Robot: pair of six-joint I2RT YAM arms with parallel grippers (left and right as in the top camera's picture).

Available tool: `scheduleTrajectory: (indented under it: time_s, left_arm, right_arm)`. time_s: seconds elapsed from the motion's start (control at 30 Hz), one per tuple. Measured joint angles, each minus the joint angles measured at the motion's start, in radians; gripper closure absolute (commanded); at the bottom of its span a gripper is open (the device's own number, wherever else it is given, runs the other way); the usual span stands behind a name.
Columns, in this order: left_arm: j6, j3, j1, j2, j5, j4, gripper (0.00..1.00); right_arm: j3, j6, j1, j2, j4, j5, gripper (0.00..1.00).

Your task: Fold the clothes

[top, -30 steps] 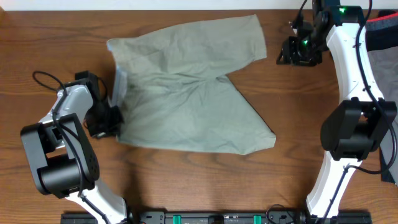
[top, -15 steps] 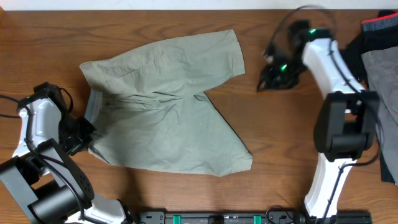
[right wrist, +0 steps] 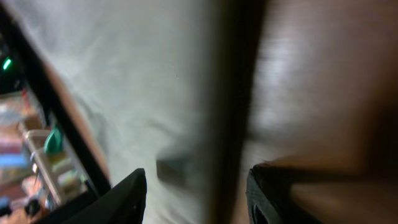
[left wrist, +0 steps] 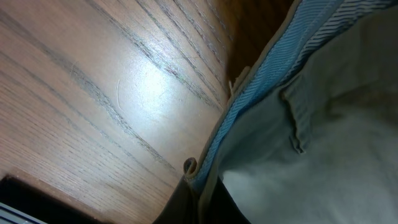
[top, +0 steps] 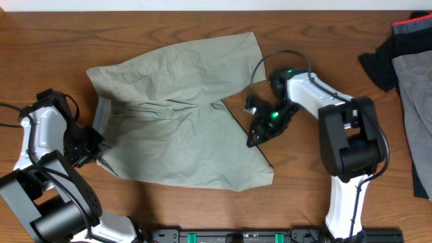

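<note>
The khaki-beige shorts (top: 179, 115) lie spread on the table, waistband to the left, legs to the upper right and lower right. My left gripper (top: 88, 145) is shut on the waistband edge at the lower left; the left wrist view shows the pale blue lining (left wrist: 261, 93) pinched between the fingers (left wrist: 202, 199). My right gripper (top: 256, 137) is open and hovers low over the right edge of the lower leg. The right wrist view is blurred; it shows the cloth edge (right wrist: 143, 93) between the spread fingers (right wrist: 196, 193).
A grey garment (top: 415, 101) and a black garment with red trim (top: 388, 50) lie at the table's right edge. A black rail (top: 236, 236) runs along the front edge. Bare wood (left wrist: 93, 93) lies left of the waistband.
The shorts were dragged to the left by the left gripper, then stayed still. The right arm swung from the far right corner down to the right edge of the lower leg.
</note>
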State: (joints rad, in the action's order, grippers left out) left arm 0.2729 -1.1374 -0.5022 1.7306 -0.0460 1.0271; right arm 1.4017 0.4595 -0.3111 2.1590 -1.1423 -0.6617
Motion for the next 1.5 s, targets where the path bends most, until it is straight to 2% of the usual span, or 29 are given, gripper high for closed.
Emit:
scheduleTrajectory:
  time_s: [0.03,0.07,0.13,0.17,0.3,0.47,0.6,0.73,0.8,0.83,0.97,1.13,1.2,1.37,1.5]
  left_arm:
    - [0.000,0.000,0.000,0.000,0.000,-0.002,0.94]
    - [0.000,0.000,0.000,0.000,0.000,-0.003,0.94]
    - [0.000,0.000,0.000,0.000,0.000,-0.006,0.94]
    - [0.000,0.000,0.000,0.000,0.000,-0.007,0.94]
    - [0.000,0.000,0.000,0.000,0.001,-0.008,0.94]
    - [0.000,0.000,0.001,0.000,-0.014,-0.006,0.94]
    - [-0.004,0.000,0.014,0.000,-0.064,-0.002,0.94]
    - [-0.007,0.000,0.018,0.000,-0.085,-0.003,0.94]
    - [-0.007,0.000,0.018,0.000,-0.081,-0.004,0.94]
    - [-0.007,0.000,0.016,0.000,-0.076,-0.006,0.94]
    - [-0.008,0.000,0.008,0.000,-0.047,-0.014,0.94]
    - [-0.008,0.000,0.006,0.000,-0.028,-0.014,0.94]
    - [-0.009,0.000,0.006,0.000,-0.026,-0.014,0.94]
    - [-0.011,0.000,0.006,0.000,-0.025,-0.018,0.94]
    - [-0.011,0.000,0.006,0.000,-0.025,-0.021,0.94]
  right_arm:
    - [-0.007,0.025,-0.015,0.000,-0.002,-0.013,0.56]
    - [-0.011,0.050,-0.029,0.000,-0.002,-0.022,0.71]
    - [-0.012,0.075,-0.053,0.000,-0.002,-0.033,0.92]
    - [-0.012,0.086,-0.064,0.000,-0.001,-0.039,0.98]
    - [0.002,0.061,-0.073,0.000,-0.009,-0.024,0.98]
    - [0.127,-0.109,-0.057,-0.013,-0.047,0.198,0.99]
    - [0.232,-0.220,-0.064,-0.108,-0.047,0.385,0.98]
    - [0.282,-0.265,-0.098,-0.225,-0.043,0.458,0.98]
    - [0.286,-0.274,-0.123,-0.248,-0.054,0.481,0.96]
    - [0.285,-0.279,-0.139,-0.249,-0.058,0.495,0.91]
    - [0.233,-0.296,-0.187,-0.222,-0.052,0.547,0.62]
    - [0.157,-0.287,-0.219,-0.160,-0.048,0.586,0.59]
    - [0.144,-0.293,-0.209,-0.153,-0.037,0.591,0.51]
    - [0.143,-0.302,-0.100,-0.154,0.019,0.519,0.38]
    - [0.143,-0.304,0.032,-0.154,0.059,0.408,0.38]
